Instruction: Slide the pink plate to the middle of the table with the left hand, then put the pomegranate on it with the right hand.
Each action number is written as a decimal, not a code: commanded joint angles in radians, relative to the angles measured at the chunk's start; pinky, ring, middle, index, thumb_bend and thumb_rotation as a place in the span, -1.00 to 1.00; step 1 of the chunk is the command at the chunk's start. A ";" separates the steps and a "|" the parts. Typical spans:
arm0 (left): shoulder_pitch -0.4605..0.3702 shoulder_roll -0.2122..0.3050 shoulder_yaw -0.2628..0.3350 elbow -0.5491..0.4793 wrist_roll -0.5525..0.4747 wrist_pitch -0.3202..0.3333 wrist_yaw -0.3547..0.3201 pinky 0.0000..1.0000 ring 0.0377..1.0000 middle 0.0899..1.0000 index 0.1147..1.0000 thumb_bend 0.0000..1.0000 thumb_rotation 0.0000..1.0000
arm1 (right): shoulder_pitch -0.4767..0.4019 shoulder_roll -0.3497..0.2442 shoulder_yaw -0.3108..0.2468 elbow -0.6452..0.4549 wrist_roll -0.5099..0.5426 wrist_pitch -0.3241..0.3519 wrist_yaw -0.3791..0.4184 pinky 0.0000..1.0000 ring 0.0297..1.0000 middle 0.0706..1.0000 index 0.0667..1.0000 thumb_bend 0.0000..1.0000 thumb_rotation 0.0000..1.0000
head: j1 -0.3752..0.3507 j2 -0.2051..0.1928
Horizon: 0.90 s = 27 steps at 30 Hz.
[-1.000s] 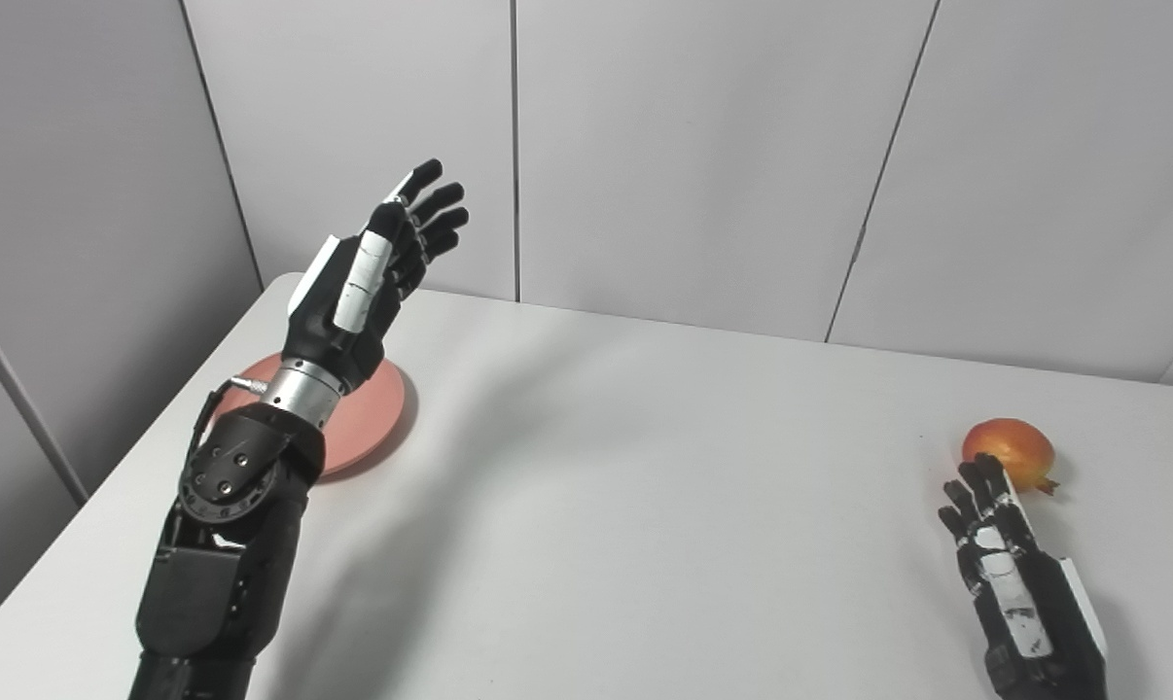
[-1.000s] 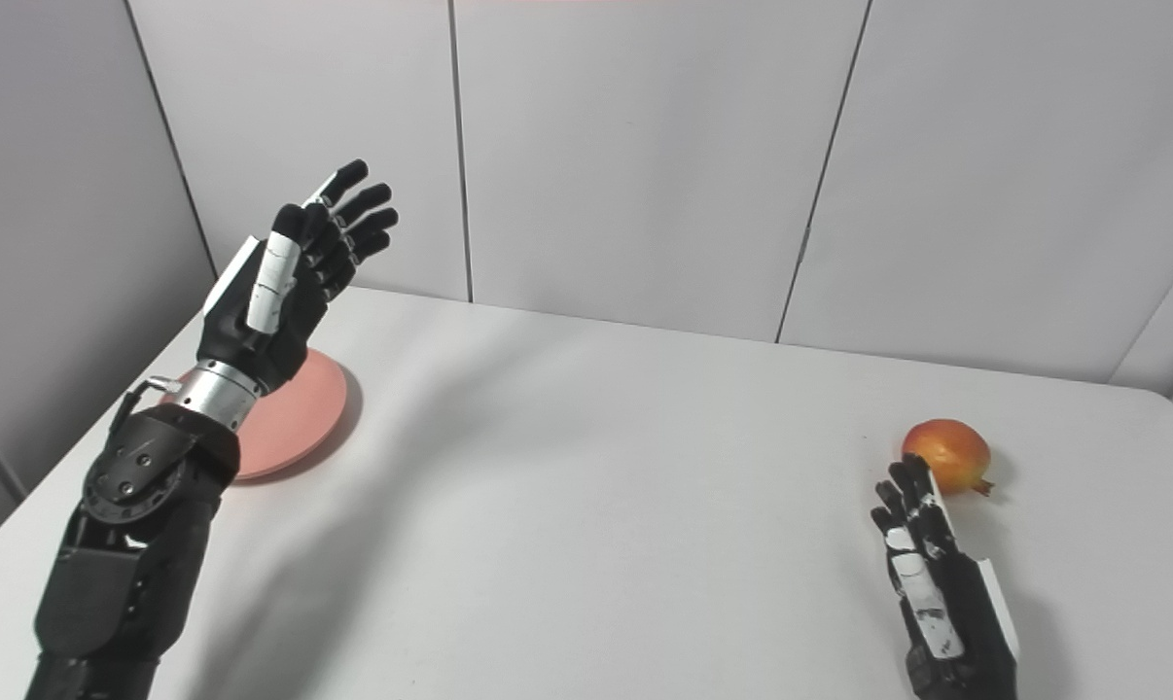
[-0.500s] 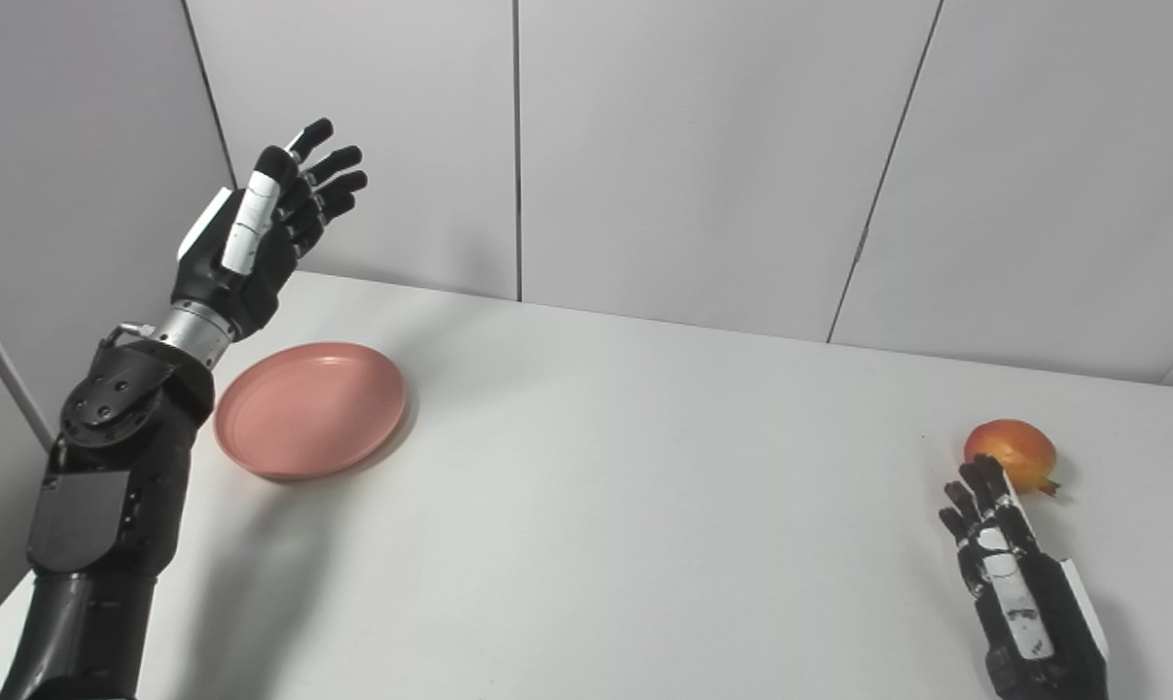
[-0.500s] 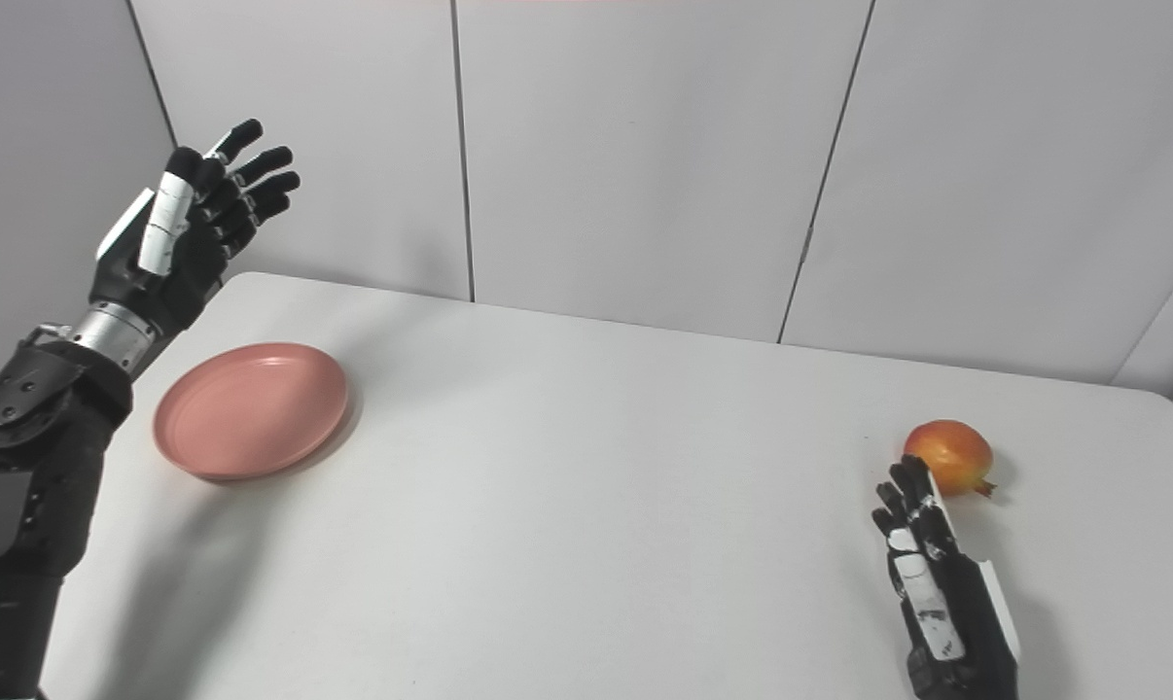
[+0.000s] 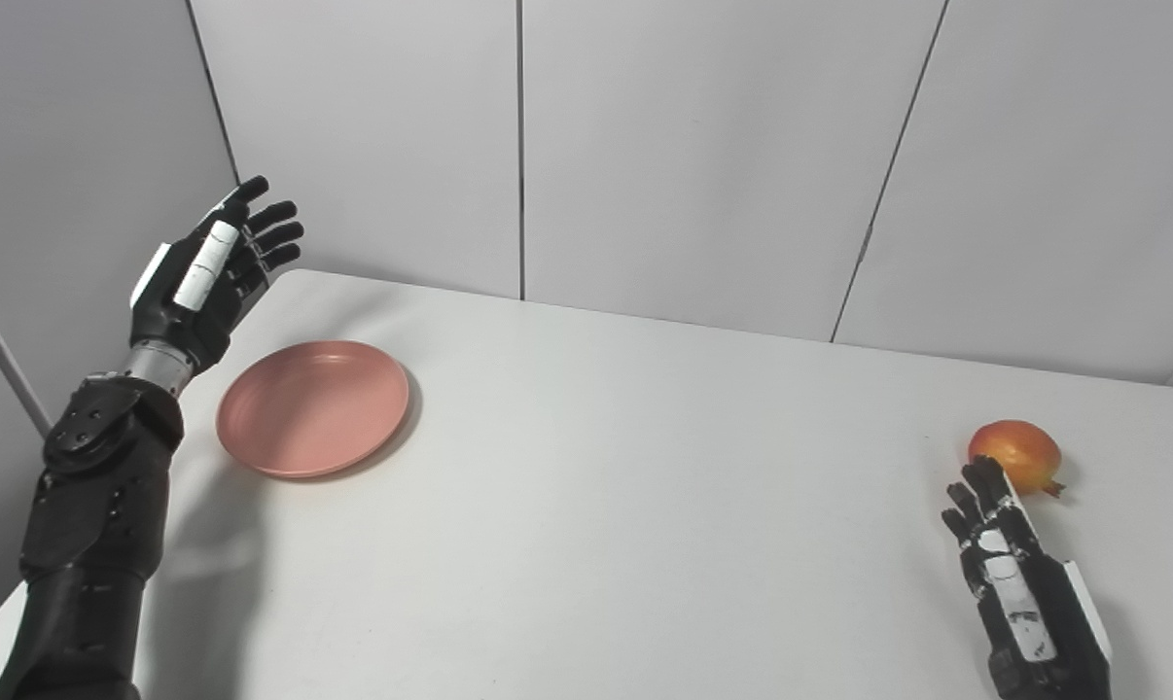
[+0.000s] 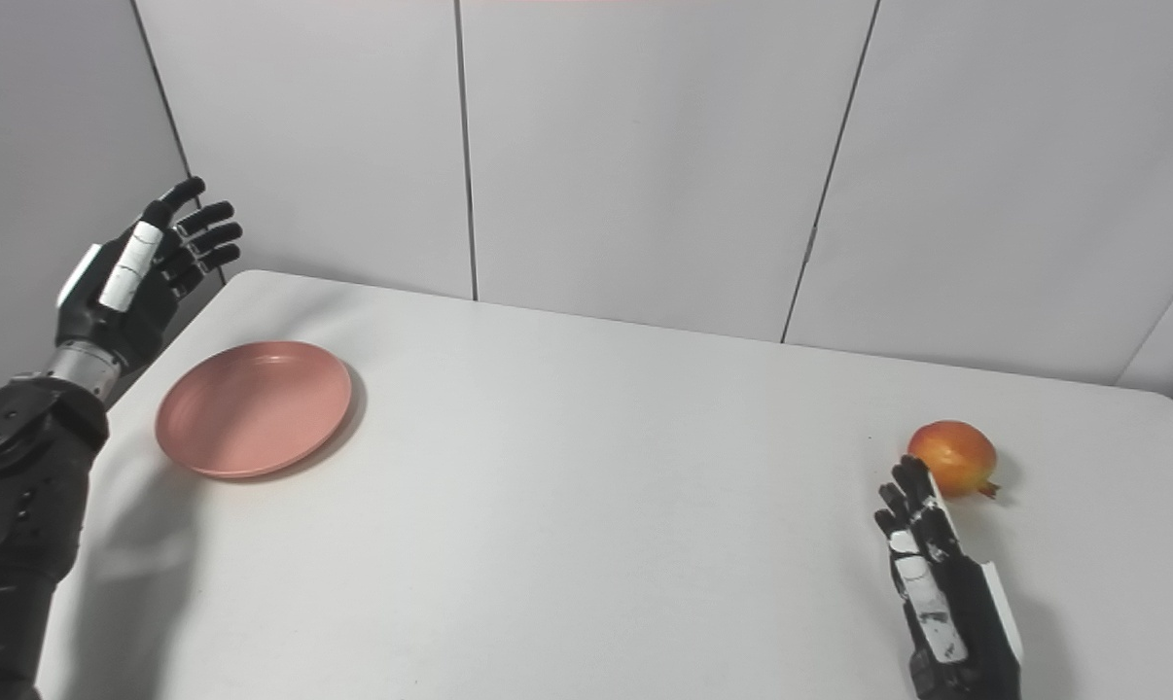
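Left eye view showed you a smooth, round, shallow pink plate [image 5: 313,407] lying at the far left of the matte white table [image 5: 645,506]. Your left hand [image 5: 207,282] hung raised just left of it, fingers spread, holding nothing. The glossy, rounded pomegranate [image 5: 1014,455] sat at the far right; your right hand [image 5: 1019,583] rested just near of it, fingers apart, empty. Grey wall panels [image 5: 703,146] stood behind.

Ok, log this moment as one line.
stage: pre-slide | left hand: open, raised beside pink plate | right hand: open near pomegranate | plate: table's left, empty
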 commanded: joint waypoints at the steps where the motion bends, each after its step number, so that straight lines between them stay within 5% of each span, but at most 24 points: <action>1: -0.073 0.037 0.017 0.018 -0.016 -0.065 0.001 0.60 0.56 0.62 0.71 0.72 0.15 | 0.050 0.021 0.010 0.040 0.007 -0.020 0.002 1.00 0.99 0.98 0.94 0.66 0.49 | 0.001 0.001; 8: -0.095 0.037 0.037 0.103 -0.002 -0.142 0.014 0.30 0.35 0.41 0.61 0.70 -0.10 | 0.050 0.021 0.009 0.039 0.013 -0.017 0.005 1.00 0.99 0.99 0.94 0.63 0.49 | 0.001 0.001; 15: -0.114 0.048 0.031 0.224 0.022 -0.218 0.052 0.29 0.35 0.36 0.50 0.66 -0.30 | 0.052 0.021 0.008 0.034 0.012 -0.011 0.001 1.00 0.98 0.97 0.93 0.66 0.47 | -0.007 0.010; 27: -0.176 0.090 0.033 0.488 0.011 -0.316 0.031 0.23 0.31 0.31 0.39 0.98 -0.11 | 0.053 0.020 0.003 0.037 0.018 -0.016 0.004 1.00 0.98 0.98 0.93 0.62 0.48 | -0.008 0.013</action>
